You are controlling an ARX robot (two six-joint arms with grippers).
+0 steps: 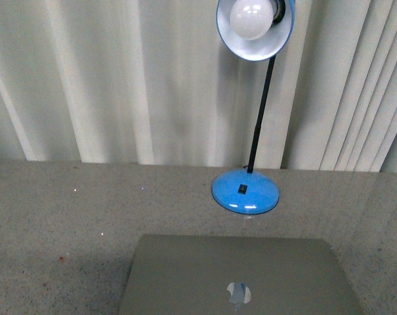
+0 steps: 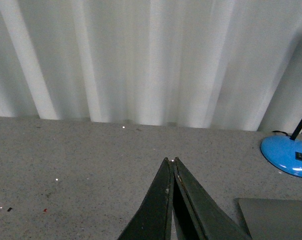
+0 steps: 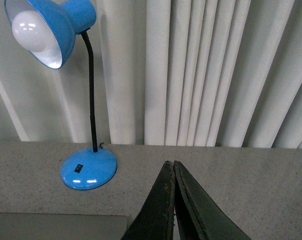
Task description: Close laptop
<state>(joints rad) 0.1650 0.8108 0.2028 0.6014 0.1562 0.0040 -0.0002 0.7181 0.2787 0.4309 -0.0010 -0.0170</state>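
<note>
A: The laptop point(image 1: 241, 279) lies shut on the near edge of the table, lid up, with the shiny apple logo point(image 1: 238, 293) showing only in the front view. Each wrist view catches just one grey corner of it.

B: And the arms?

A: Neither appears in the front view. The left gripper point(image 2: 170, 161) has its dark fingers pressed together at the tips, holding nothing; the right gripper point(image 3: 170, 163) is closed tip to tip the same way. Both hang above the table, apart from the laptop.

B: Behind it?

A: A blue desk lamp point(image 1: 246, 190) stands just beyond the lid, its black stem rising to a blue shade with a white bulb point(image 1: 253, 18).

B: The setting?

A: A speckled grey table point(image 1: 67, 216), then pale pleated curtains point(image 1: 119, 79) across the back.
</note>
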